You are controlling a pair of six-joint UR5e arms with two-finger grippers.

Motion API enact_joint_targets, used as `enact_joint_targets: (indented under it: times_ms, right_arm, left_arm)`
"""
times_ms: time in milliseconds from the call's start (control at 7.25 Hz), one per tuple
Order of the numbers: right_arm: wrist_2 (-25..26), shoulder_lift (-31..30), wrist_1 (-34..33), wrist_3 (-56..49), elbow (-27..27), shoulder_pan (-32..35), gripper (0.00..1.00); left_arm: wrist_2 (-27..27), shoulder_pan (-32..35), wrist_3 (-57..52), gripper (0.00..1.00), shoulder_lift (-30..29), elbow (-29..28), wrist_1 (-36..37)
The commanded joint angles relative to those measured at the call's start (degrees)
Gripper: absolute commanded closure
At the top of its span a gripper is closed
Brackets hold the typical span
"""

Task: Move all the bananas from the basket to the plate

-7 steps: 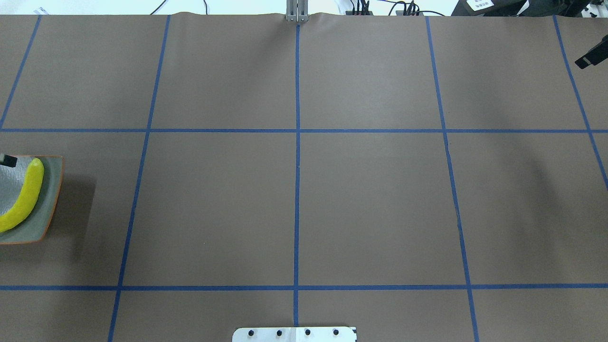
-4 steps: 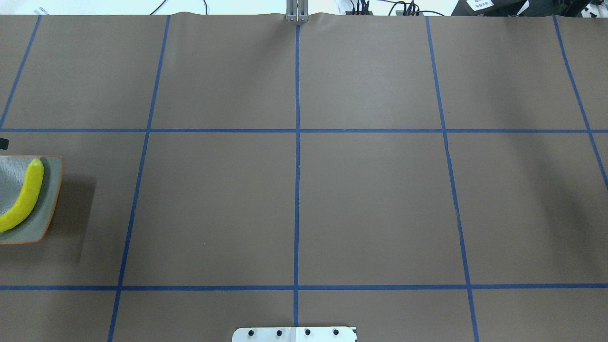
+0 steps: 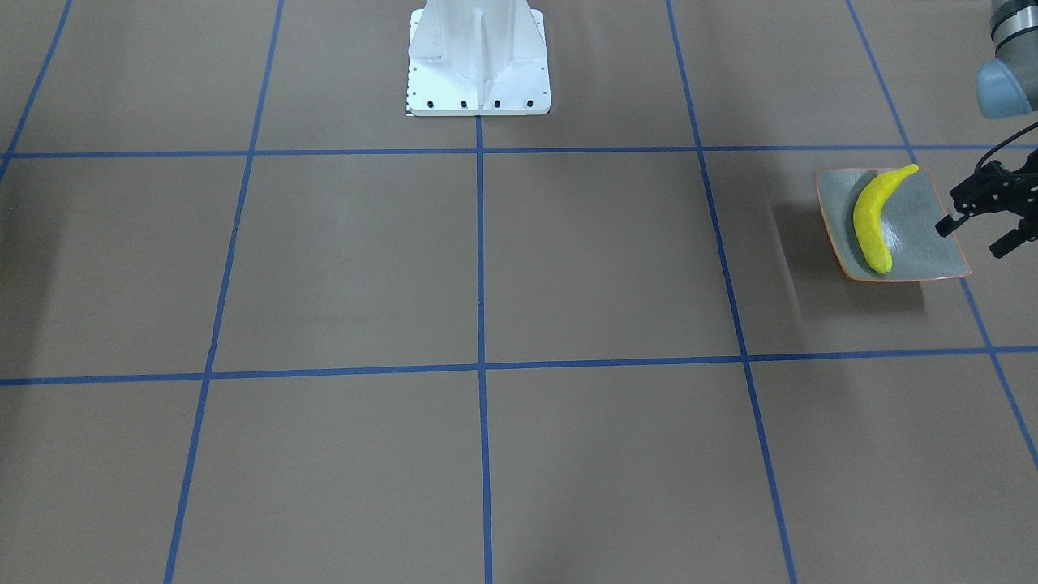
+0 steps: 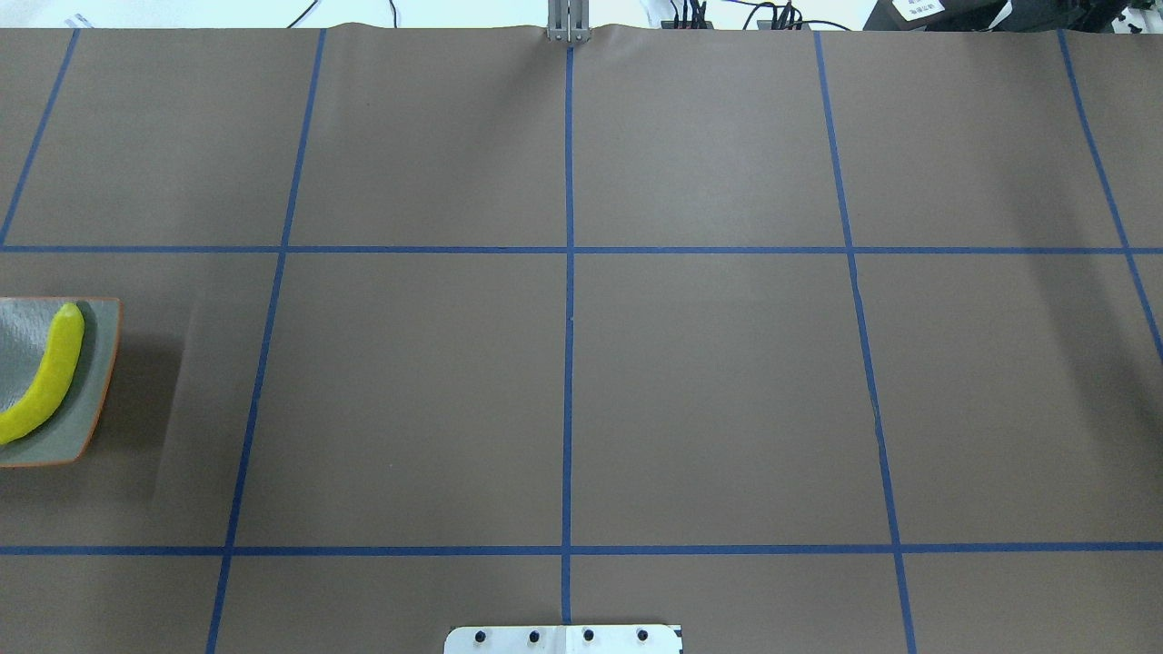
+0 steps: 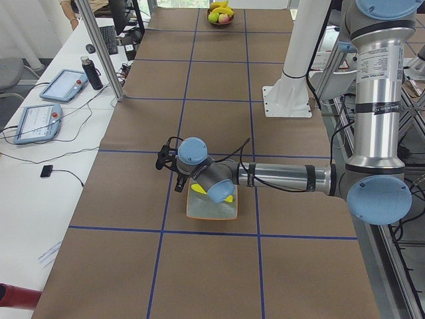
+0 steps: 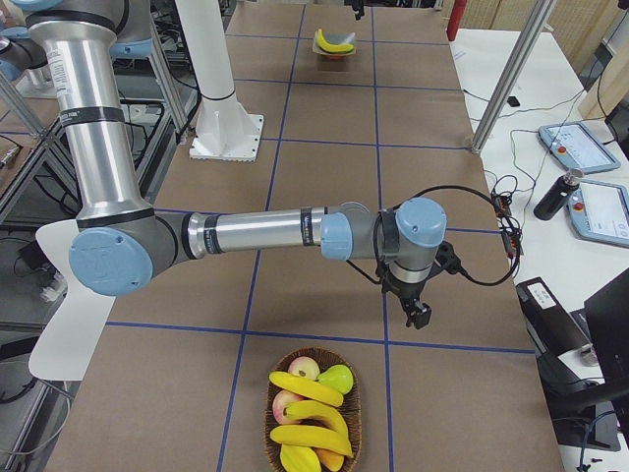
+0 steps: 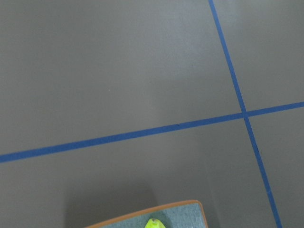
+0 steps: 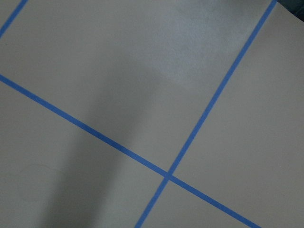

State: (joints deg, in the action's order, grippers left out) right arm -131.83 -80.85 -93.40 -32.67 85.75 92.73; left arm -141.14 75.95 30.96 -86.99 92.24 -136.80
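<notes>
One yellow banana [image 3: 872, 219] lies across the square grey-green plate [image 3: 920, 235] at the table's left end; the overhead view shows the same banana [image 4: 45, 386] and plate [image 4: 95, 381] at its left edge. My left gripper [image 3: 973, 237] hovers just beyond the plate's outer side, open and empty. More bananas [image 6: 313, 413] lie in the wicker basket [image 6: 357, 418] at the table's right end. My right gripper [image 6: 421, 315] hangs above the table just short of the basket; I cannot tell whether it is open or shut.
The basket also holds apples [image 6: 305, 369] and a green pear [image 6: 336, 379]. The robot's white base [image 3: 478, 57] stands at the middle of the table's near side. Tablets [image 6: 580, 147] and a bottle [image 6: 548, 202] sit on the side bench.
My left gripper's fingertip, over the plate's far corner a second ago, slid out of the overhead view. The right gripper also left that view at the upper right. The banana stayed put.
</notes>
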Motion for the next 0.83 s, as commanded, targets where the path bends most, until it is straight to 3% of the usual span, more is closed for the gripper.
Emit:
enact_joint_targets:
  times_ms: [0, 276, 690]
  right_arm:
    - [0.2, -6.8, 0.8, -5.9, -1.6, 2.5, 0.0]
    - [0.2, -13.5, 9.5, 0.1, -2.1, 2.4, 0.0]
    - [0.4, -14.2, 18.1, 3.7, -8.8, 1.5, 0.02]
  left_arm:
    - [0.2, 0.1, -0.3, 0.0, 0.0, 0.0, 0.0]
    - [0.2, 0.1, -0.3, 0.0, -0.1, 0.1, -0.2]
    - [0.3, 0.1, -0.3, 0.0, -0.1, 0.1, -0.6]
